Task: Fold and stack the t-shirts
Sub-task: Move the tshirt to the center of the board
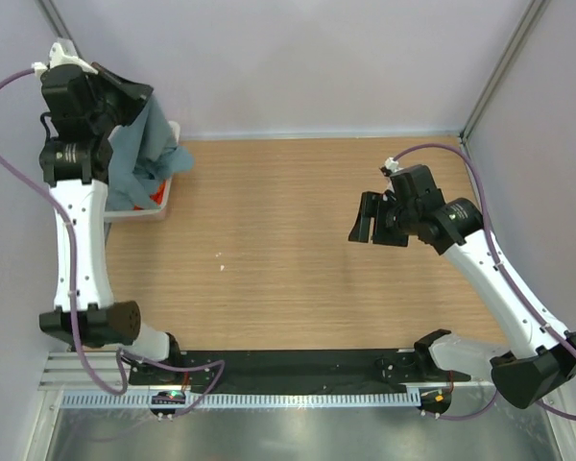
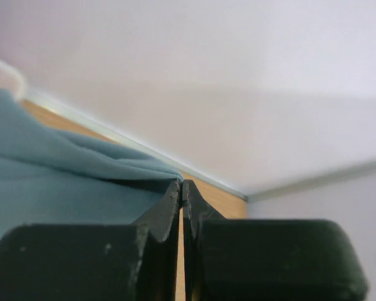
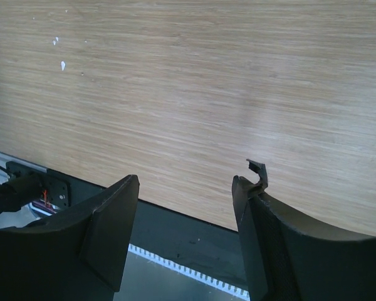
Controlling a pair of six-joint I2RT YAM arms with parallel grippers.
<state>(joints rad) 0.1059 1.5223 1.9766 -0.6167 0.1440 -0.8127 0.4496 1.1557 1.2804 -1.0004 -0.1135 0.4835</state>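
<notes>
Left fingers [image 2: 168, 216] on grey-blue shirt [image 1: 139, 154], lengthwise downward

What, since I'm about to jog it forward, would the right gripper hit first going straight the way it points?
Most likely the wooden tabletop: the right gripper, open and empty, tilts down toward it, and its wrist view shows nothing in between. How far off is unclear.
</notes>
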